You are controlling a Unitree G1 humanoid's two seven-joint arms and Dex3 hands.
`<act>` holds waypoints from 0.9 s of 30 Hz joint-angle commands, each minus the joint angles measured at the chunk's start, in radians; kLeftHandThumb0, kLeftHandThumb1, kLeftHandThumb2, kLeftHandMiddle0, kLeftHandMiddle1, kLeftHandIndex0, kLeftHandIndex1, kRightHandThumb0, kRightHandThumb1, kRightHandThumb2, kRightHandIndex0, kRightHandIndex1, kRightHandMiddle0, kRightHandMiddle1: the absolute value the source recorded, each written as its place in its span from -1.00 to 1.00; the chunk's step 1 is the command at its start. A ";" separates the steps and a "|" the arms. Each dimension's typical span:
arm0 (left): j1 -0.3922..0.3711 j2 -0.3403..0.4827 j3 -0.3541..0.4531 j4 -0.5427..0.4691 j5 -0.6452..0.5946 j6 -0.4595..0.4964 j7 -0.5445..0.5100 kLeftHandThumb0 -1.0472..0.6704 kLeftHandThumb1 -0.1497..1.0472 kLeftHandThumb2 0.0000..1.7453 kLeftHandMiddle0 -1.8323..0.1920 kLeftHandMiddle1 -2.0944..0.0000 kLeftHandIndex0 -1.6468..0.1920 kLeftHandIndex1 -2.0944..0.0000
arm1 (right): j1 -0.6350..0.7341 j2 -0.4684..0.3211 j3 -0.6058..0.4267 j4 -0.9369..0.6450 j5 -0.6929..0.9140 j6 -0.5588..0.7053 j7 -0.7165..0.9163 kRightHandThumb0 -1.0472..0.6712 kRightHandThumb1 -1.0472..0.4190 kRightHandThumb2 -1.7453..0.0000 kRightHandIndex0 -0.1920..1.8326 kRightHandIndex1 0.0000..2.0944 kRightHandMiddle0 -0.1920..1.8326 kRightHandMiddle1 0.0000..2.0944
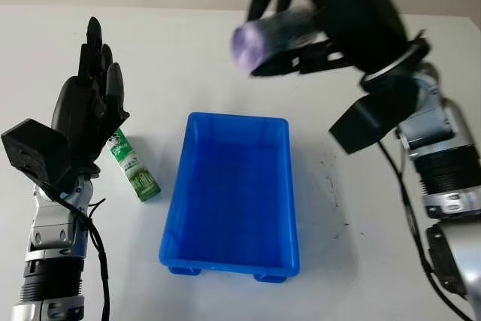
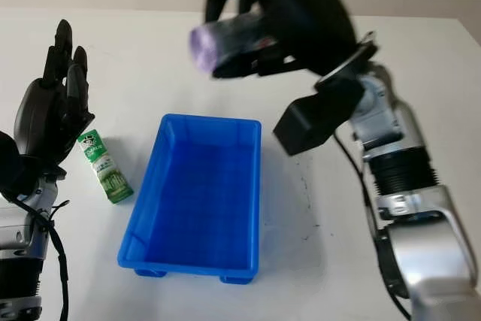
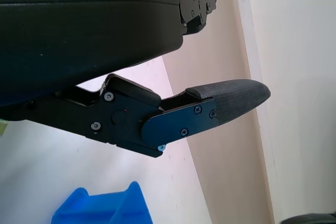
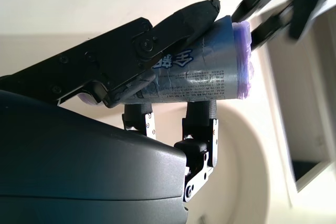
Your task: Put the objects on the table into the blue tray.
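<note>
While raised above far end of blue tray (image 1: pixel 233 201), right hand (image 1: pixel 316 16) grips purple-capped roll (image 4: pixel 210 72), lying sideways, printed grey wrap. Left hand (image 1: pixel 86 107) open beside green carton (image 1: pixel 134 167), lying on table (image 1: pixel 188 50) left of tray.

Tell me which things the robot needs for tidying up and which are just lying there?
Needed for the job:
- blue tray, nothing in it yet
- purple roll, gripped by the right hand in the air beyond the tray
- green packet, on the table beside the left hand, which is open

Just lying about:
- nothing else; there is just the white table
</note>
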State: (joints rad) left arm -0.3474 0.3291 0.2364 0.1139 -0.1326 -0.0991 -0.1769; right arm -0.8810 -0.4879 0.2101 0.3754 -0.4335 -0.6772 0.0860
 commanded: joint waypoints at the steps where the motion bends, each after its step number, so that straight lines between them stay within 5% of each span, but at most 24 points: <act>1: 0.010 -0.004 0.000 -0.029 0.001 0.006 0.008 -0.73 1.00 -0.18 1.00 1.00 1.00 1.00 | 0.038 0.011 0.020 -0.027 0.024 -0.018 0.041 -0.30 -1.00 0.88 0.41 0.99 0.27 0.99; 14: 0.013 -0.001 0.000 -0.038 -0.002 0.012 0.012 -0.72 1.00 -0.17 1.00 1.00 1.00 1.00 | 0.079 -0.045 0.072 -0.056 0.104 0.068 0.433 -0.42 -1.00 0.85 0.07 1.00 -0.09 1.00; 18: 0.010 -0.001 0.000 -0.034 -0.002 0.014 0.011 -0.73 1.00 -0.17 1.00 1.00 1.00 1.00 | 0.065 -0.077 0.066 -0.068 0.089 0.088 0.499 -0.60 -1.00 0.84 -0.43 0.94 -0.52 0.92; 20: 0.008 -0.002 -0.001 -0.032 -0.003 0.015 0.010 -0.73 1.00 -0.18 1.00 1.00 1.00 1.00 | 0.056 -0.092 0.066 -0.083 0.116 0.122 0.564 -0.71 -1.00 0.77 -0.61 0.25 -0.71 0.39; 22: 0.006 -0.002 -0.002 -0.028 -0.002 0.013 0.008 -0.73 1.00 -0.18 1.00 1.00 1.00 1.00 | 0.051 -0.099 0.064 -0.098 0.150 0.160 0.624 -0.79 -1.00 0.70 -0.72 -0.54 -0.77 -0.44; 25: -0.001 -0.002 -0.004 -0.017 -0.003 0.007 0.002 -0.73 1.00 -0.17 1.00 1.00 1.00 1.00 | 0.054 -0.095 0.051 -0.107 0.202 0.195 0.673 -0.85 -1.00 0.59 -0.91 -0.92 -0.93 -0.87; 27: -0.004 -0.001 -0.004 -0.011 -0.002 0.003 0.000 -0.74 1.00 -0.17 1.00 1.00 1.00 1.00 | 0.058 -0.090 0.041 -0.111 0.223 0.205 0.676 -0.88 -1.00 0.50 -0.98 -0.98 -0.98 -0.96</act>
State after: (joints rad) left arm -0.3429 0.3281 0.2345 0.1025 -0.1319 -0.0862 -0.1731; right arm -0.8206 -0.5768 0.2669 0.2819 -0.2261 -0.4786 0.7577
